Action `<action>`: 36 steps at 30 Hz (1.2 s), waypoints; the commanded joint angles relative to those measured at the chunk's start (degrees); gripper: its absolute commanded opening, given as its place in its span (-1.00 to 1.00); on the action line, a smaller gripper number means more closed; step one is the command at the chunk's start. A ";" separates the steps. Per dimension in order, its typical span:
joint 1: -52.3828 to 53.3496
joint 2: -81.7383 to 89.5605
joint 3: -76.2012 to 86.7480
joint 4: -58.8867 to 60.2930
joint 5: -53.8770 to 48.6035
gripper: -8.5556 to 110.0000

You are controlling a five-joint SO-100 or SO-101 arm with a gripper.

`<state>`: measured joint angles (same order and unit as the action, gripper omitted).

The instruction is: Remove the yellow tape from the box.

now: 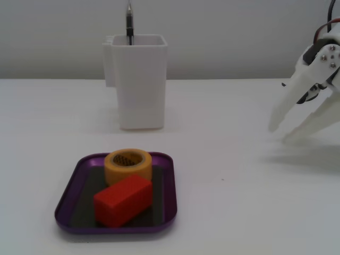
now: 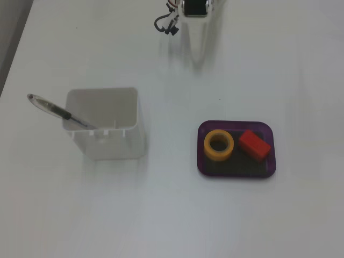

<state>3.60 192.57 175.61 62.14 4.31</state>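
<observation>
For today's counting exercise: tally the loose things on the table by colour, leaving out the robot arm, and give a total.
Yellow: 1, the yellow tape
Red: 1, the red block
Purple: 1, the box
White: 1, the white container
Black: 1, the pen
Total: 5

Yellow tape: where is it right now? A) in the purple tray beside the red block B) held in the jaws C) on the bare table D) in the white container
A: the tape lies flat in the tray right next to the red block, while the gripper is off to the side, closed and empty.
</observation>
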 commanded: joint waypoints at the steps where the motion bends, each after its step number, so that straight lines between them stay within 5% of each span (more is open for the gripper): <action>1: -0.79 2.64 0.35 -0.88 -0.26 -0.78; 36: 0.00 2.46 -4.04 -5.10 -0.18 -0.78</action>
<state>3.34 192.57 174.64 59.85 4.31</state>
